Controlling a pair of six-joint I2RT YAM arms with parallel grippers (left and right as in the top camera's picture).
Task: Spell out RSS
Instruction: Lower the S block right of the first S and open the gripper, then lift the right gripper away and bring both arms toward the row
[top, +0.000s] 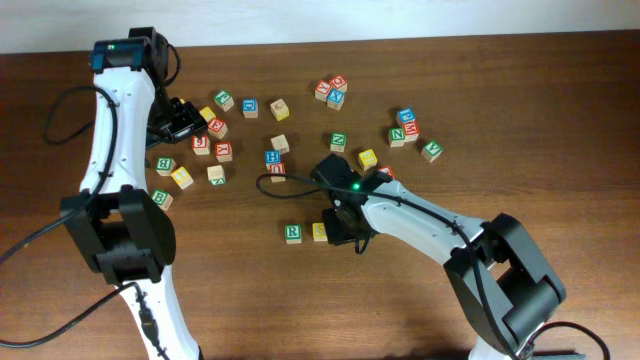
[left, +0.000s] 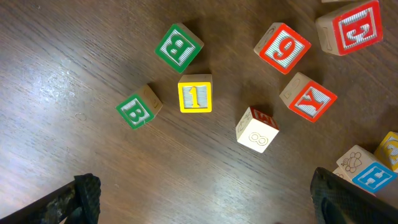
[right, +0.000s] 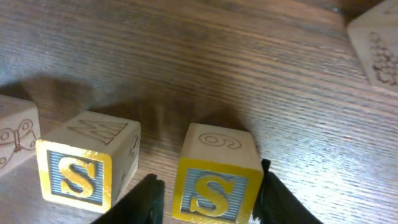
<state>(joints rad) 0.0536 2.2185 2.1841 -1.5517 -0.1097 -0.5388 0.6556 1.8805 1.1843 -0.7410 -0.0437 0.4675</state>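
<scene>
The green R cube (top: 292, 232) sits on the table with a yellow S cube (top: 320, 231) right beside it. In the right wrist view this S cube (right: 81, 168) stands left of the second S cube (right: 214, 183). My right gripper (top: 346, 230) (right: 211, 199) straddles the second S cube, which rests on the table. The right finger touches it and a small gap shows at the left finger. My left gripper (top: 183, 120) (left: 205, 211) is open and empty above the cubes at the far left.
Many loose letter cubes lie across the far half of the table. The left wrist view shows two green B cubes (left: 179, 48) (left: 138, 109), a yellow 1 cube (left: 194, 93), a red 9 cube (left: 283, 46) and a red Y cube (left: 308, 98).
</scene>
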